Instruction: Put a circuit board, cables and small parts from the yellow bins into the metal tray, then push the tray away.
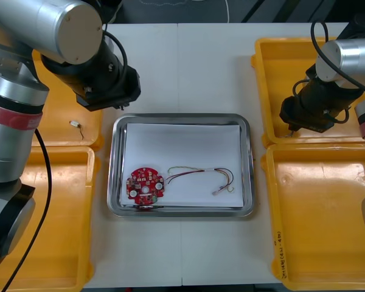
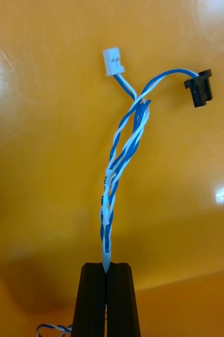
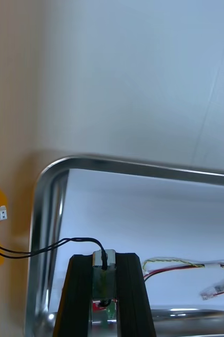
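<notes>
The metal tray (image 1: pixel 248 165), white inside, holds a round red circuit board (image 1: pixel 146 184) and a red and yellow cable (image 1: pixel 201 176). My left gripper (image 3: pixel 104 259) hangs over the tray's far left corner (image 3: pixel 54 168), shut on the small metal end of a black cable (image 3: pixel 49 247). That cable loops out past the rim to a white connector (image 3: pixel 0 213). My right gripper (image 2: pixel 108 267) is low in the far right yellow bin (image 1: pixel 274 73), shut on a twisted blue and white cable (image 2: pixel 120 152) with a white plug (image 2: pixel 113 61) and a black plug (image 2: pixel 199 88).
A small white connector (image 1: pixel 76 124) lies in the far left yellow bin (image 1: pixel 88 137). The near left bin (image 1: pixel 61 243) and near right bin (image 1: pixel 322 225) flank the tray. My left arm (image 1: pixel 106 85) covers much of the far left bin.
</notes>
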Motion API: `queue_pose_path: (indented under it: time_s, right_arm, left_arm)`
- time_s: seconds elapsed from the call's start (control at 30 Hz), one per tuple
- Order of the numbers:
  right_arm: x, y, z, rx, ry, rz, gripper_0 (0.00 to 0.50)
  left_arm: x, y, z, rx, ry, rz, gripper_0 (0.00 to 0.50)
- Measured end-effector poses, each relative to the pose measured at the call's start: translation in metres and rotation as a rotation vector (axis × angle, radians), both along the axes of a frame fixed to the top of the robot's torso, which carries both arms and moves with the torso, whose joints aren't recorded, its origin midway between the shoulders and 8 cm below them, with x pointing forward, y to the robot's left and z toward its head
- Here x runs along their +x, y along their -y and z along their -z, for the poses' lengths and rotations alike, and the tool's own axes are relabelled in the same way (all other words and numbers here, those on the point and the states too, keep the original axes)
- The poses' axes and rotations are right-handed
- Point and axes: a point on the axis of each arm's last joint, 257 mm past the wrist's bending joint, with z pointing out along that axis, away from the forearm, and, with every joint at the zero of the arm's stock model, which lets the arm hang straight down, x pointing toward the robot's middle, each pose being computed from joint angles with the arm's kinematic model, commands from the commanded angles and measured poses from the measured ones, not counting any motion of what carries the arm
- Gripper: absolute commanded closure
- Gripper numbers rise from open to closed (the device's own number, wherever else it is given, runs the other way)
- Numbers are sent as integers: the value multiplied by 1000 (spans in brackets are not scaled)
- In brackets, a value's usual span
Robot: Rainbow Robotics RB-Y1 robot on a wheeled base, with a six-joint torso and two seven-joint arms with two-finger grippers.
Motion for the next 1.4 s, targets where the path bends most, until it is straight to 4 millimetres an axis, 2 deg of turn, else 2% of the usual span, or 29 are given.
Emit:
queue_pose_path:
  time_s: [0.17, 0.3, 0.4, 0.73, 0.97, 1.13, 1.3, 1.4]
  right_arm:
    - [-1, 2, -19, 2, -6, -49, 500]
    - [3, -2, -35, -1, 3, -87, 500]
    - [5, -6, -45, 1, 9, -96, 500]
    - [-7, -33, -73, 56, -17, -174, 500]
    - [-16, -47, -98, 32, 18, -252, 500]
    - [-17, -58, -107, 19, 46, -300, 500]
    - [-18, -67, -114, 4, 70, -335, 500]
    - [-21, -73, -115, -15, 89, -362, 500]
  left_arm:
    - [-9, 19, 22, 25, -52, 38, 500]
    - [-16, 19, 50, 69, -126, 37, 500]
    - [-16, 18, 63, 85, -151, 34, 500]
    - [1, 19, 88, 61, -154, 7, 500]
    - [6, 20, 108, 72, -164, 4, 500]
    - [3, 19, 117, 90, -178, 10, 499]
    - [2, 21, 119, 96, -176, 18, 454]
    - [2, 21, 119, 96, -175, 19, 395]
